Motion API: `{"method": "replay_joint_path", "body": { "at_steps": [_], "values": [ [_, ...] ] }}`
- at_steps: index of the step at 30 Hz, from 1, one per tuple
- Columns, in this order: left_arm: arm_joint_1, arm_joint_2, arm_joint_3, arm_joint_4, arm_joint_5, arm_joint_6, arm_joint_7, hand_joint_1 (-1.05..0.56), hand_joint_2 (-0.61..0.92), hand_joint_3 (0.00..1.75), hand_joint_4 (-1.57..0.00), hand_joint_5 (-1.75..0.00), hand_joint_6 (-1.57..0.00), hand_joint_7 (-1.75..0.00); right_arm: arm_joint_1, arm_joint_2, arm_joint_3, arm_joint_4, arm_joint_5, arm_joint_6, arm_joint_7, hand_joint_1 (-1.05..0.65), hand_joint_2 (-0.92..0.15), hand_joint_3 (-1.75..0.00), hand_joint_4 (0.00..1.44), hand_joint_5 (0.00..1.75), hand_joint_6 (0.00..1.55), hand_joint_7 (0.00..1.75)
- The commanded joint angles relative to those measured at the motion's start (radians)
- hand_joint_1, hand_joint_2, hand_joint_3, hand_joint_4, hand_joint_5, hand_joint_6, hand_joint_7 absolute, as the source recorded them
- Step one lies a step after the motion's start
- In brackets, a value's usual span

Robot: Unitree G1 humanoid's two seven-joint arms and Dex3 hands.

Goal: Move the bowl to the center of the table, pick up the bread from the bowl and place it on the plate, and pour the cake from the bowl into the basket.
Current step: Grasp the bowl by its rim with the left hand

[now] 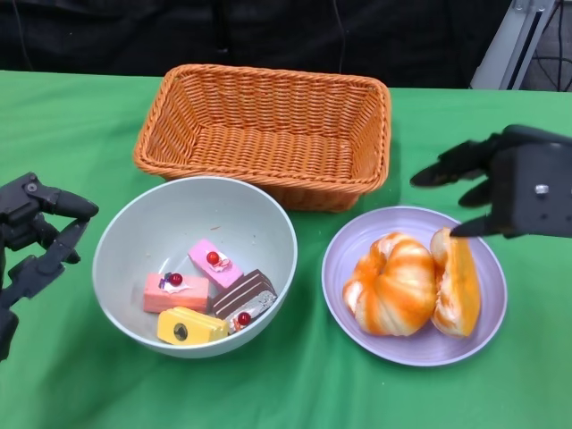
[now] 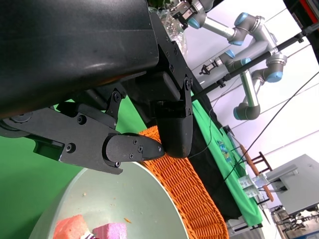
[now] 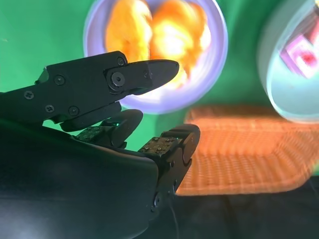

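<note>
1. Lying on the green table point(image 1: 80, 116), the pale grey-green bowl point(image 1: 134, 234) is being shown upright, mouth open to the camera, just in front of the basket point(image 1: 268, 125) and beside the plate point(image 1: 353, 246).
2. Four cake pieces are being held in the bowl's near half: a pink cake point(image 1: 217, 263) with its long axis running diagonally from far-left to near-right, a salmon cake point(image 1: 176, 292) lying roughly crosswise, a yellow cake point(image 1: 191, 326) also crosswise, and a brown layered cake point(image 1: 245, 298) angled up to the right. Red cherry-like tops are being displayed on the pink, salmon and brown pieces.
3. The orange wicker basket is being seen with its long axis crosswise to the robot, touching or nearly touching the bowl's far rim.
4. Two orange-and-white bread pieces are being carried by the lilac plate: a rounded bread point(image 1: 391, 284) and a narrower bread slice point(image 1: 456, 281) standing on edge, its long axis running away from the robot.
5. The right hand point(image 1: 500, 183) is being held above the plate's far right edge, fingers spread and holding nothing.
6. The left hand point(image 1: 31, 237) is being held just left of the bowl, fingers closed, with nothing in them.
</note>
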Motion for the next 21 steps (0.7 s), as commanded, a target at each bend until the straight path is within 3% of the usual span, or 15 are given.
{"method": "replay_joint_path", "body": {
  "at_steps": [1, 11, 16, 17, 18, 19, 21],
  "values": [
    [0.003, 0.01, 0.002, 0.0, 0.003, -0.006, 0.004, -0.22, 0.88, 0.39, -0.85, -1.47, -0.86, -1.07, 0.05, 0.053, -0.076, -0.038, 0.071, -0.019, -0.088, -0.39, -0.92, -0.09, 0.7, 0.03, 0.64, 0.04],
    [0.001, 0.011, -0.003, 0.009, 0.01, -0.018, 0.005, -0.21, 0.88, 0.39, -0.86, -1.46, -0.85, -1.07, 0.194, 0.213, -0.207, -0.062, 0.282, -0.156, -0.268, -0.26, -0.91, -0.04, 0.89, 0.11, 0.76, 0.06],
    [0.0, 0.012, -0.004, 0.012, 0.01, -0.021, 0.004, -0.21, 0.89, 0.39, -0.86, -1.46, -0.85, -1.07, 0.2, 0.213, -0.205, -0.055, 0.299, -0.175, -0.282, -0.25, -0.91, -0.03, 0.9, 0.13, 0.77, 0.06],
    [0.002, 0.014, -0.005, 0.008, 0.008, -0.013, 0.0, -0.21, 0.89, 0.39, -0.86, -1.46, -0.85, -1.07, 0.24, 0.261, -0.222, -0.047, 0.345, -0.224, -0.3, -0.25, -0.91, -0.03, 0.9, 0.13, 0.77, 0.05],
    [0.004, 0.015, -0.007, 0.005, 0.006, -0.007, -0.006, -0.2, 0.89, 0.39, -0.86, -1.46, -0.86, -1.07, 0.274, 0.301, -0.235, -0.04, 0.384, -0.268, -0.317, -0.18, -0.9, -0.1, 0.91, 0.36, 0.86, 0.14],
    [0.005, 0.017, -0.008, 0.003, 0.004, -0.002, -0.009, -0.2, 0.89, 0.39, -0.86, -1.46, -0.86, -1.07, 0.297, 0.327, -0.242, -0.034, 0.411, -0.301, -0.329, -0.15, -0.87, -0.18, 0.83, 0.63, 0.88, 0.21],
    [0.007, 0.023, -0.013, -0.001, 0.0, 0.004, -0.023, -0.2, 0.89, 0.38, -0.86, -1.45, -0.86, -1.06, 0.325, 0.362, -0.251, -0.017, 0.442, -0.359, -0.346, -0.12, -0.71, -0.53, 0.73, 0.95, 0.83, 0.44]
  ]
}}
